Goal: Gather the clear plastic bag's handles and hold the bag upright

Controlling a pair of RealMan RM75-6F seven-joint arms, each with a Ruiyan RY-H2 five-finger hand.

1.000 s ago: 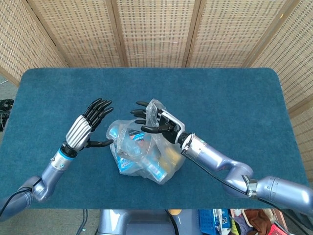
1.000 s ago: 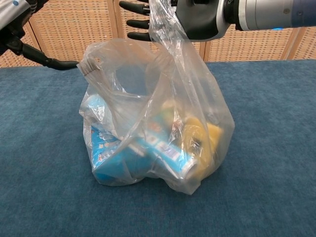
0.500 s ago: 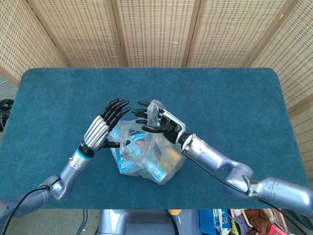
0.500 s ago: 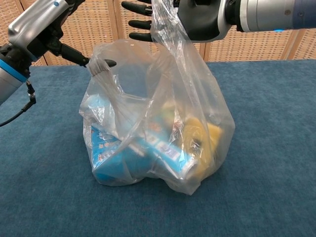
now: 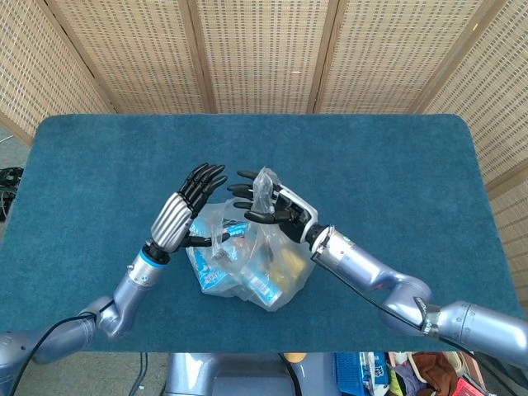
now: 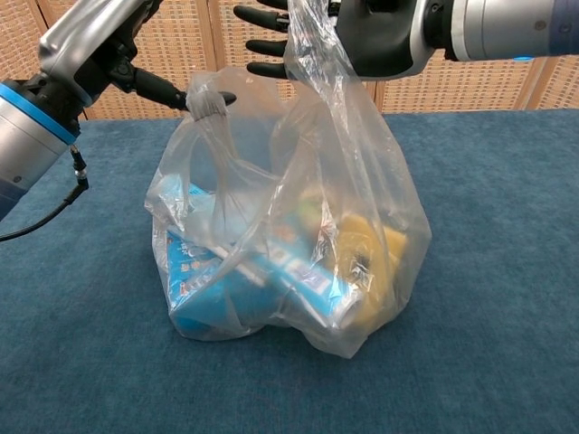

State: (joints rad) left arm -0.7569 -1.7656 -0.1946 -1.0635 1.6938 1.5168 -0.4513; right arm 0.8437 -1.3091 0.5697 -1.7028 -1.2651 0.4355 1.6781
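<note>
The clear plastic bag (image 6: 289,244) stands on the blue table (image 5: 388,157), holding blue cartons and something yellow. My right hand (image 5: 271,206) is above its right side and holds the right handle (image 6: 308,45) up, with the fingers spread toward the left. This right hand (image 6: 380,36) fills the top of the chest view. My left hand (image 5: 183,210) stands just left of the bag with its fingers straight and apart. Its thumb is hooked through the left handle (image 6: 208,101) and carries the loop toward the right hand. The left hand (image 6: 90,45) shows at the upper left of the chest view.
Woven screens (image 5: 264,49) stand behind the table. Bare blue cloth surrounds the bag (image 5: 247,264) on all sides. The table's front edge (image 5: 165,351) lies close below the bag in the head view.
My left hand moved right, toward the bag, and its thumb carried the left handle up and toward the right hand. The right hand barely moved, still holding its handle high.
</note>
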